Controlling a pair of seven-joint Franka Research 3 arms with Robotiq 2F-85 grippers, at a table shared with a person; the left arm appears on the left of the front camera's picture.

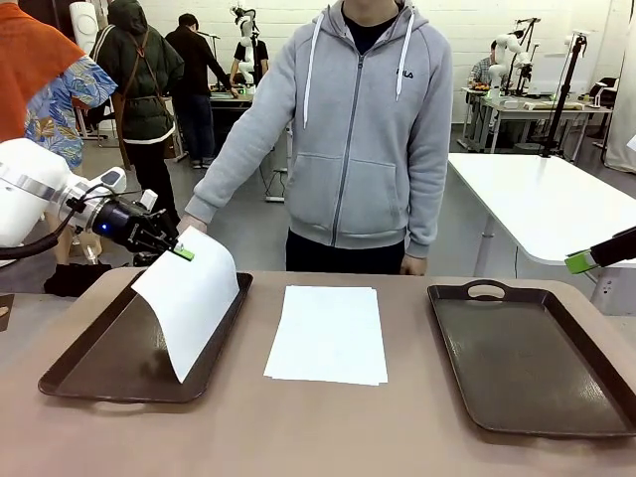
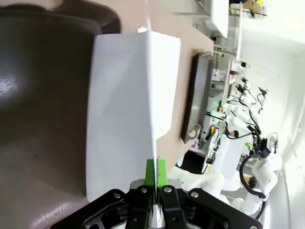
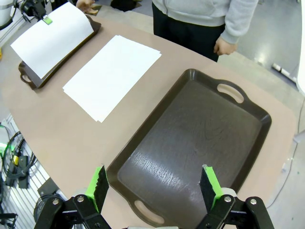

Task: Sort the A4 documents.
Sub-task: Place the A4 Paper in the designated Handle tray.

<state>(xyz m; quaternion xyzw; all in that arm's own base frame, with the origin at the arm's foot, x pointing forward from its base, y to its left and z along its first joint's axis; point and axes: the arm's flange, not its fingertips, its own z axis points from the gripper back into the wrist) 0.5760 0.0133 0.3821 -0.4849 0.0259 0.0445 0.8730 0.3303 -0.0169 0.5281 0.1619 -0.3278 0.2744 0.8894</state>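
Left end effector (image 1: 182, 252) pinched an A4 sheet (image 1: 189, 303) over the tray (image 1: 89, 363) at the desk's (image 1: 328, 427) left edge; laying it flat before release seemed best; right end effector (image 3: 154, 181) gaped open

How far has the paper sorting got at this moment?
Done: nothing seen lying flat in either tray yet. In hand: the left gripper is shut on one sheet, hanging curved over the left tray. Left: the stack of sheets on the table between the trays; the right tray shows a bare floor, with the right gripper open above it.
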